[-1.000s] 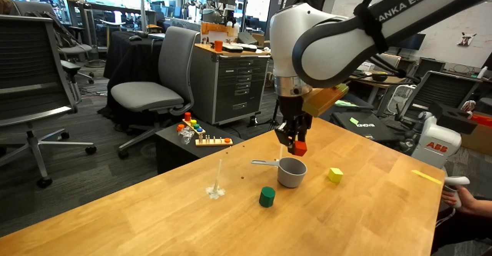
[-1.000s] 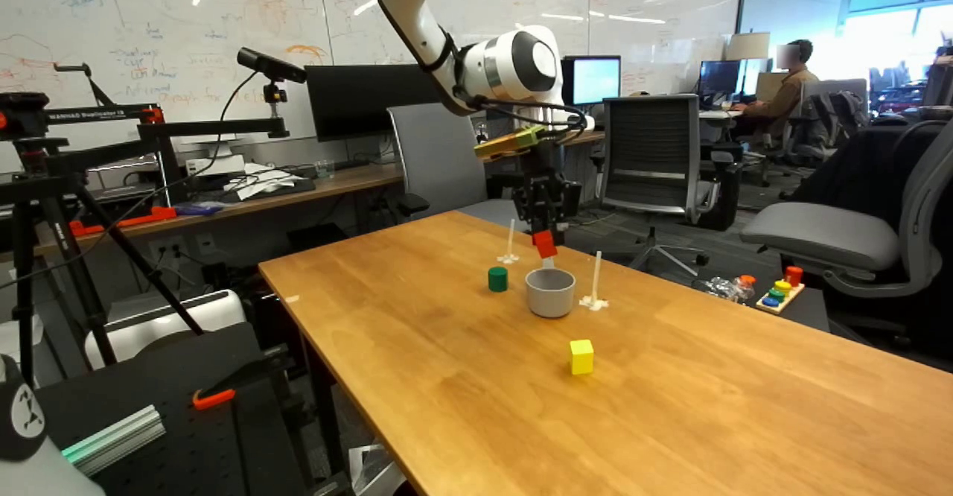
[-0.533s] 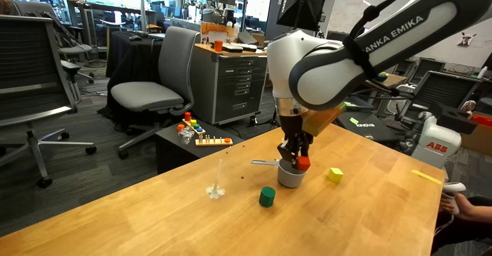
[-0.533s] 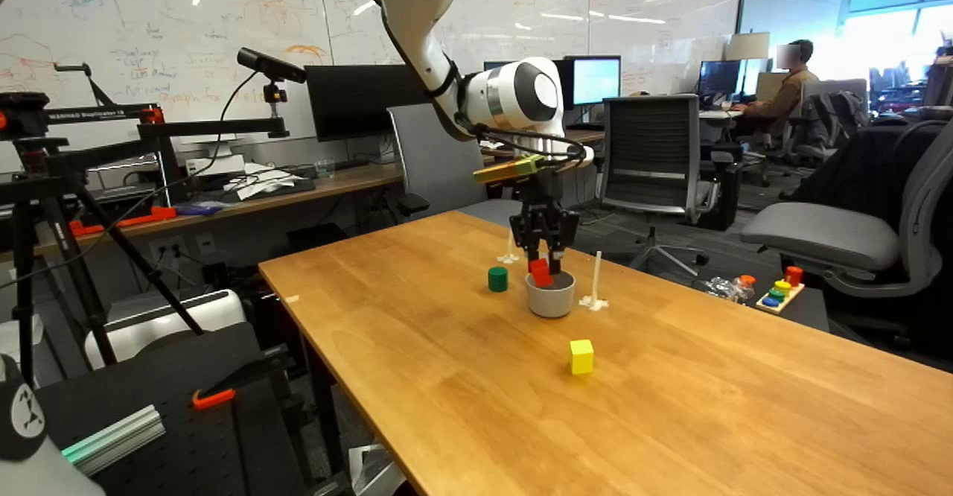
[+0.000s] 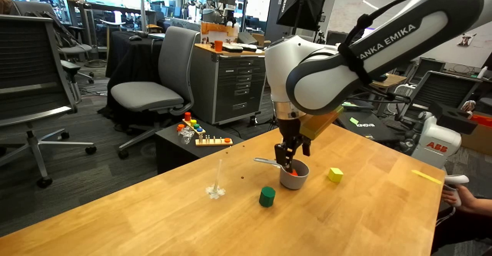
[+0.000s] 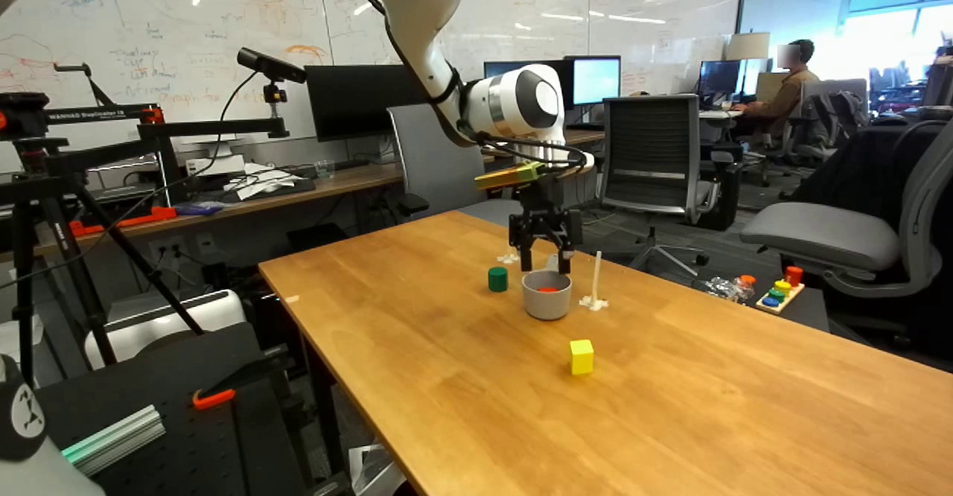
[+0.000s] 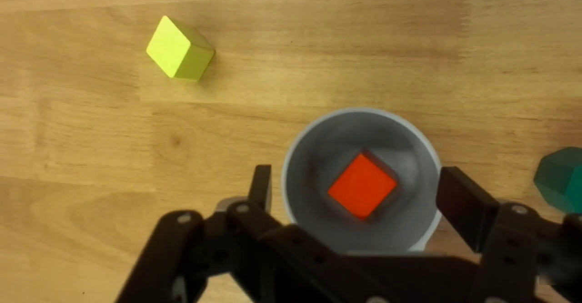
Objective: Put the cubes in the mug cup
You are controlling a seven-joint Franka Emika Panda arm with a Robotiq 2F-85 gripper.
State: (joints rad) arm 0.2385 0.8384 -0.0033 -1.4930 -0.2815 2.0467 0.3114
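The red cube [image 7: 363,185] lies on the floor of the grey mug cup [image 7: 404,146], apart from both fingers. My gripper [image 7: 357,182] is open over the mug, its fingertips spread about as wide as the rim and nothing between them. In an exterior view the gripper [image 6: 545,266] stands at the mug's rim, one finger to each side. On the table to one side sits the yellow cube [image 7: 179,50]; the green block [image 7: 561,180] stands on the opposite side, partly cut off by the wrist view's edge. Both appear whole in an exterior view, yellow cube [image 5: 335,175] and green block [image 5: 267,196].
The mug's handle [image 5: 267,162] sticks out low behind the gripper. A thin upright stick [image 5: 218,175] is fixed to the wooden table [image 5: 173,217]. Beyond the table edge, a low black stand carries wooden peg toys [image 5: 213,142].
My gripper has come down to the mug and opened. The red cube has left the fingers and dropped into the mug, which has shifted slightly. Yellow and green blocks have not moved.
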